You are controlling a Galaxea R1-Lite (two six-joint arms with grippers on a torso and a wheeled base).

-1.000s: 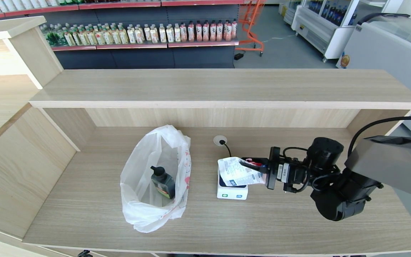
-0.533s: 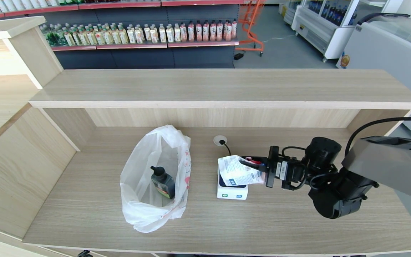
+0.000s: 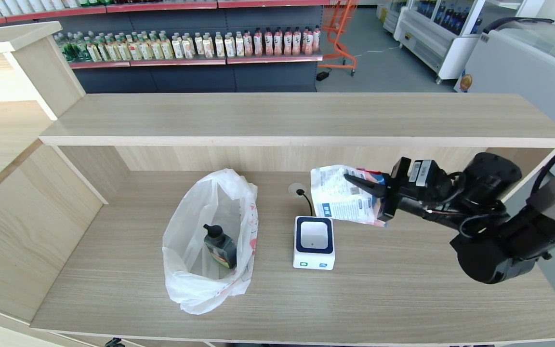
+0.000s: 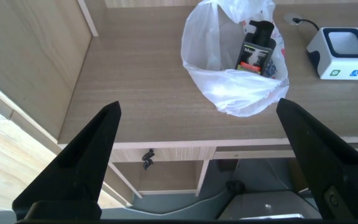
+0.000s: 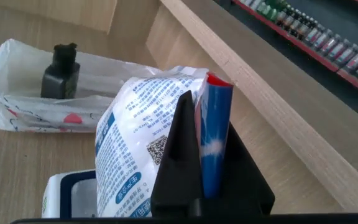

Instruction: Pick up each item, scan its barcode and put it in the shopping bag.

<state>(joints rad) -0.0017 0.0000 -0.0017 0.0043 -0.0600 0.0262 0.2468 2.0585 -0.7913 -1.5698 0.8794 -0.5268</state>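
white-and-blue packet (image 3: 342, 200): in the air at about 1 o'clock from the scanner (image 3: 313, 241), printed face and codes toward you, clear of the scanner window.
right tool (image 3: 360, 189): closed on the packet near one edge, a dark finger on either face; most of the packet hangs free beyond the grip.
left tool (image 4: 197, 106): spread wide, holding nothing, above the near edge of the tabletop (image 3: 403, 289), at about 6 o'clock of the bag.
shopping bag (image 3: 181, 221): on the tabletop at 9 o'clock of the scanner, mouth open, dark pump bottle (image 3: 219, 246) already inside.
scan: you cannot tell from here whether the code has read.
risk, slip: the packet is soft and held by an edge; a quick swing toward the bag could fold it or pull it from the fingers.
risk, bag: the thin rim stands loosely; a packet corner catching it could collapse the mouth or drag the bag.
risk, path: a low pass to 9 o'clock could clip the scanner.
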